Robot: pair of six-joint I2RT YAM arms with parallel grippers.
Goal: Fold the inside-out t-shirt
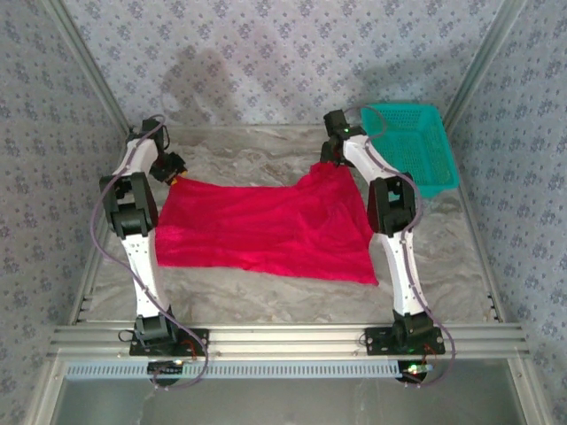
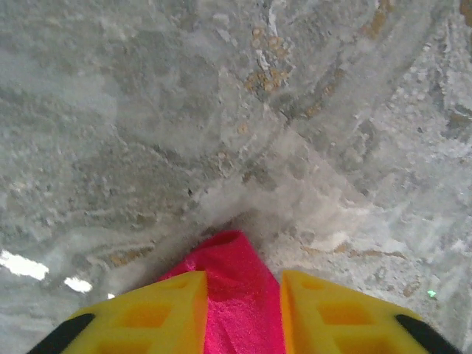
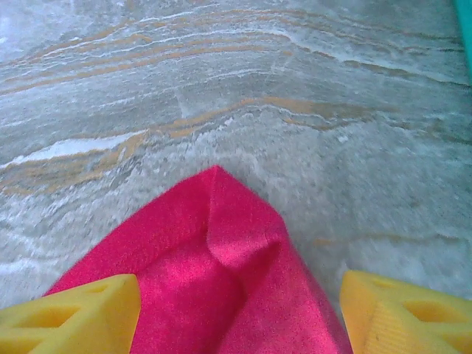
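Left gripper [image 2: 243,291] is closing on the upper-left corner of the bright red soft cloth t-shirt [image 1: 266,226] lying mid-frame; right gripper [image 3: 240,295] is straddling the upper-right corner, jaws spread. Likely light and limp; corners suit gripping.

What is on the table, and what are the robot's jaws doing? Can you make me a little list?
t-shirt: red t-shirt, spread out and wrinkly on the table
left jaws: closing on the t-shirt's far left corner
right jaws: open, one on each side of the far right corner
basket: teal basket, at the far right of the table, apart from the t-shirt
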